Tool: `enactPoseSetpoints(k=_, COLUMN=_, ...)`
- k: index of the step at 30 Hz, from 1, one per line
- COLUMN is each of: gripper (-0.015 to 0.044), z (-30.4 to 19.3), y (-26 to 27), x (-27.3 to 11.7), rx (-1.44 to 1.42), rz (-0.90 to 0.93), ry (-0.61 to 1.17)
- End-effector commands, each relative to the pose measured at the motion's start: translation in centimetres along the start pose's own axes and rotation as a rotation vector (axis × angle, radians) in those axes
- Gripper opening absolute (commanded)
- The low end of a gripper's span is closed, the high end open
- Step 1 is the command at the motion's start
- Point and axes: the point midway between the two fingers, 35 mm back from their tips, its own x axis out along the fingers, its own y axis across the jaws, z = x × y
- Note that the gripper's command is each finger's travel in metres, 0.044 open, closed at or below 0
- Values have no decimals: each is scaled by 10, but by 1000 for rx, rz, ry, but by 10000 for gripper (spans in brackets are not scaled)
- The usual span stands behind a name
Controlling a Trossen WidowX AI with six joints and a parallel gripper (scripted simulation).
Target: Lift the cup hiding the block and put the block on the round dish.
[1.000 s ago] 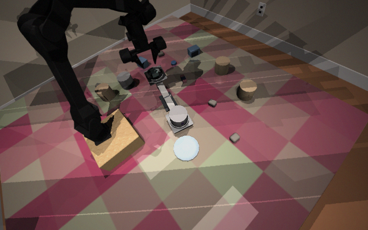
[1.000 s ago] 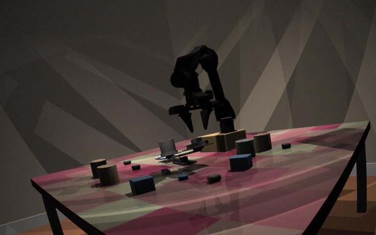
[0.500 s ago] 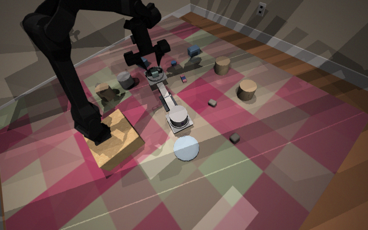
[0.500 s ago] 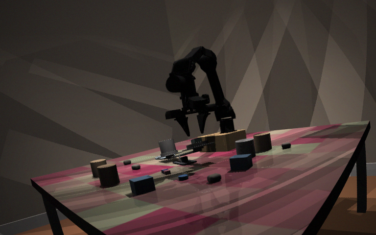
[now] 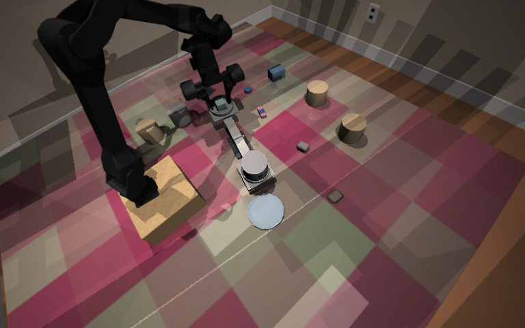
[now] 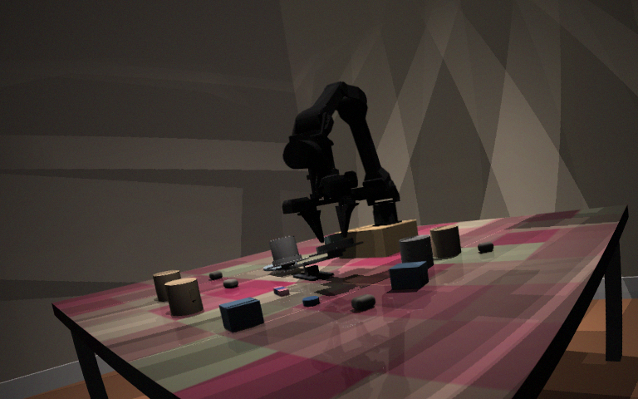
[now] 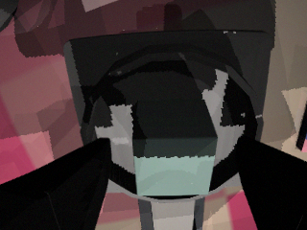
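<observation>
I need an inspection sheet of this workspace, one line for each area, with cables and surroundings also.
Surface: patchwork tabletop, pink, green and beige.
Job's things: balance tilted; green block uncovered on its raised end; standing cup on the other; removed cup beside the balance; round dish without the block.
Clutter: tan cylinders, blue blocks, dark pebbles.
Claw: open, fingers either side of the block.
Cables: nothing seen.
Surroundings: walls, wall socket, wooden floor.
</observation>
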Motion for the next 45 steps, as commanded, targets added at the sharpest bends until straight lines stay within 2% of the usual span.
enactPoseSetpoints(k=1, gripper=260, z=-1, y=1, x=7, rx=-4, rz=1, ry=3)
enactPoseSetpoints(k=5, gripper=260, z=-1, y=1, x=11, rx=-4, rz=1, ry=3)
enactPoseSetpoints(k=9, gripper=155, z=-1, y=1, x=11, rx=-4, rz=1, ry=3)
enactPoseSetpoints(k=17, gripper=102, z=-1, y=1, x=11, rx=-4, rz=1, ry=3)
enactPoseSetpoints(k=21, gripper=0, z=0, y=0, x=2, rx=-4, rz=1, ry=3)
enactPoseSetpoints(k=36, gripper=0, z=0, y=0, x=-81, rx=-4, rz=0, ry=2)
enactPoseSetpoints(k=45, gripper=0, z=-16, y=-10, x=-81, rx=-2, rz=-3, ry=2)
